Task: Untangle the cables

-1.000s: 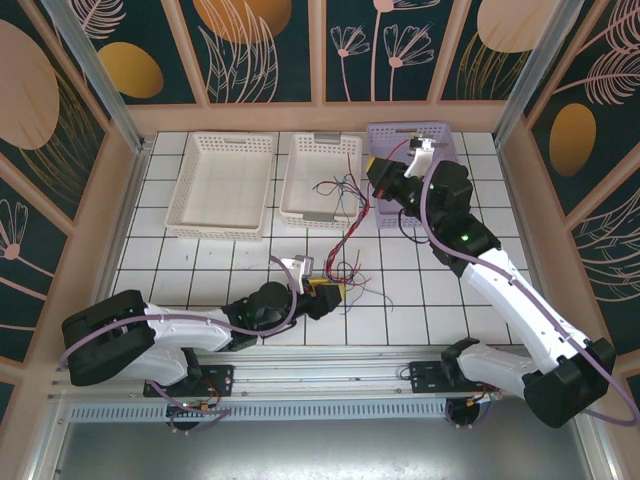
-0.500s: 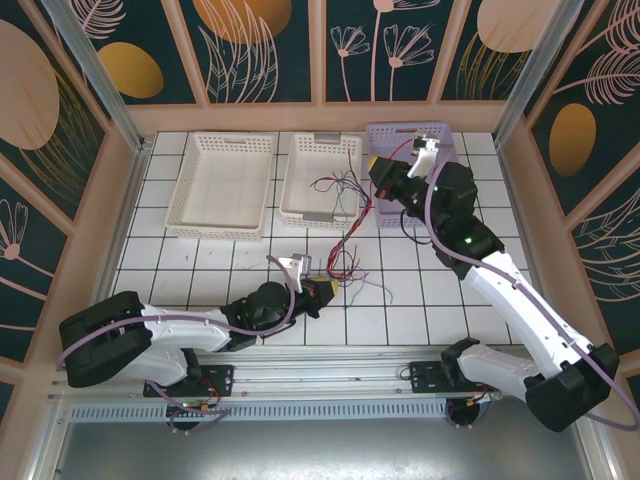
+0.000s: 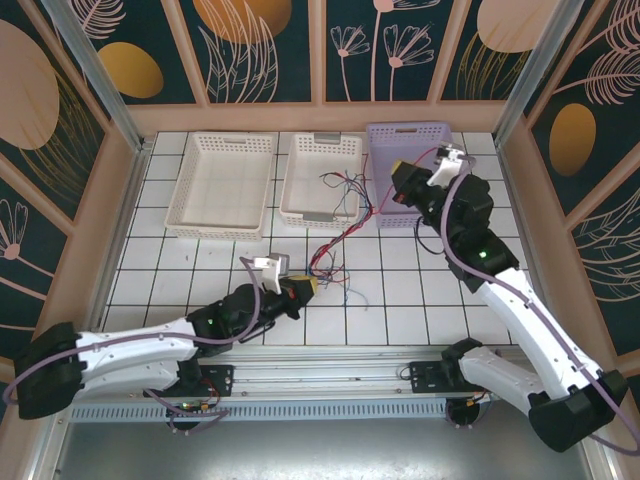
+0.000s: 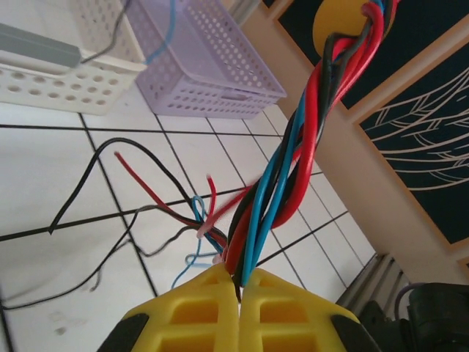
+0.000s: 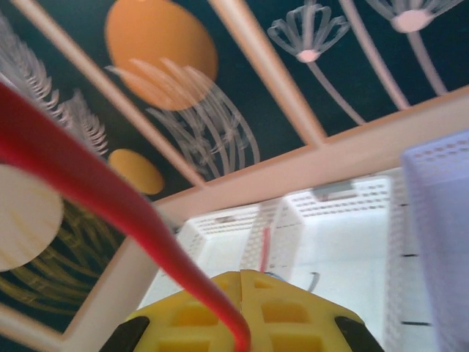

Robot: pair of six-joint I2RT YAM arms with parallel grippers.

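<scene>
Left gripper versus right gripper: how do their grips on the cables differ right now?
The left gripper holds a thin dark cable at most, just short of a twisted bundle of red, blue and black cables; the right gripper pinches a single red cable. The left gripper sits over the near tiles; the right gripper is over the purple basket. Both are shut, with yellow fingers.

The cables (image 3: 345,230) run diagonally across the centre tiles and bar passage there. A row of baskets (image 3: 215,232) blocks the far edge. Bare tiles of the table (image 3: 170,265) at left and right give passage.
</scene>
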